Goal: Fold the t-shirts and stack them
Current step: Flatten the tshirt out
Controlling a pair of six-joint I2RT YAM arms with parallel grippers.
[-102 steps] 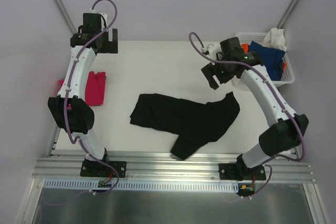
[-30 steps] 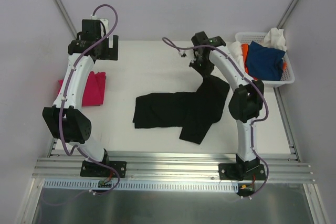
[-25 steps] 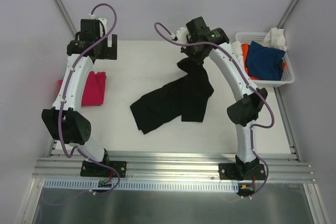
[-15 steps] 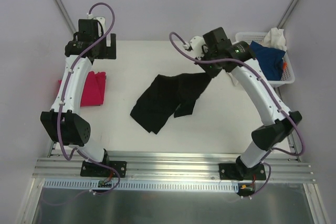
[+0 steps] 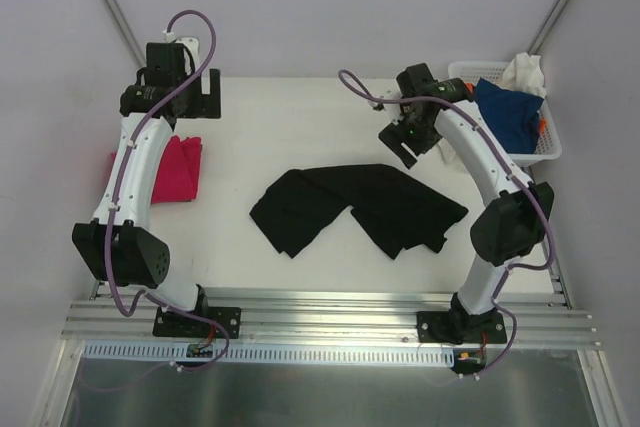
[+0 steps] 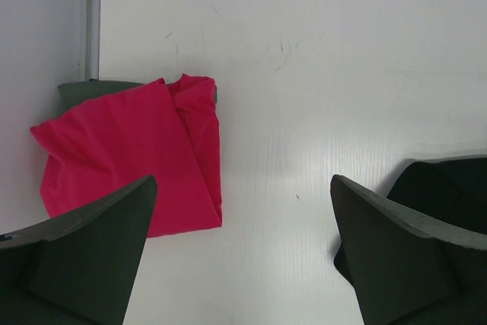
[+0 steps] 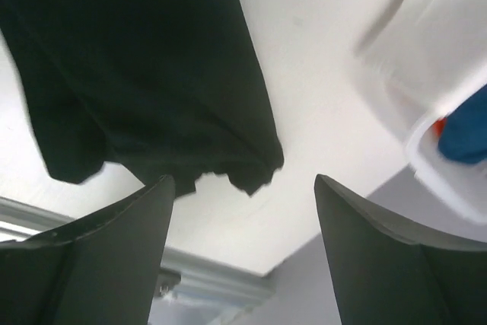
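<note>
Top view: black t-shirt (image 5: pixel 355 209) is seen rumpled mid-counter (image 5: pixel 290 117). Pink t-shirt (image 5: pixel 180 169) is folded at the left edge, other t-shirts (image 5: pixel 505 112) are in the basket (image 5: pixel 540 157).
Left wrist: left gripper (image 6: pixel 242 188) jaws are spread wide, nothing held.
Right wrist: right gripper (image 7: pixel 243 184) jaws are parted, empty, above the black hem.
Step is judged as flattening; next, corners need regrasping.

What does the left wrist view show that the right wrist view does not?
Only the left wrist view shows the folded magenta-pink cloth t-shirt. Only the right wrist view shows the white plastic basket holding blue cloth. Both show the large black cloth t-shirt on the white table, seen past an open, empty end effector: the left end effector and the right end effector.
</note>
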